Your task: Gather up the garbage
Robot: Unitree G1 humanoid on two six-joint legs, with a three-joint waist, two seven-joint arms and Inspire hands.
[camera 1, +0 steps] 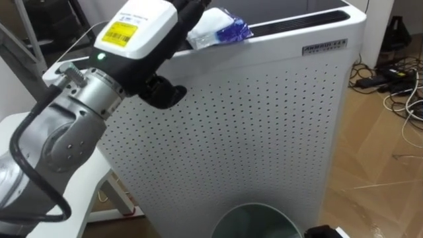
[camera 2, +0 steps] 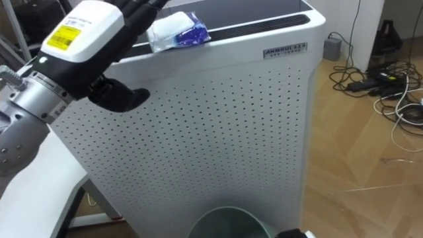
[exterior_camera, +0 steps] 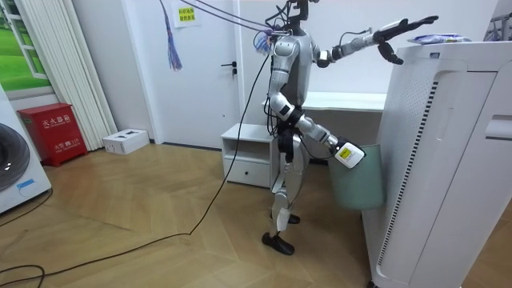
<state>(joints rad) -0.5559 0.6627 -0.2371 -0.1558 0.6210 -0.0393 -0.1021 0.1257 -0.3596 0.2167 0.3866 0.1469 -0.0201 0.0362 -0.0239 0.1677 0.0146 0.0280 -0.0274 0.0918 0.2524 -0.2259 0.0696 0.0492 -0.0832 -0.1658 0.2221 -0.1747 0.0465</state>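
Atop tall white perforated cabinet [camera 1: 264, 119]: crumpled white-blue wrapper [camera 1: 218, 30] (garbage) at near edge, hence high reach. Green bin [exterior_camera: 360, 184] low beside cabinet, right hand [exterior_camera: 346, 154] at rim, grip unclear, likely ready for drop. Left hand [camera 1: 135, 30]: fingers straight, thumb apart, tips at wrapper, holding nothing.
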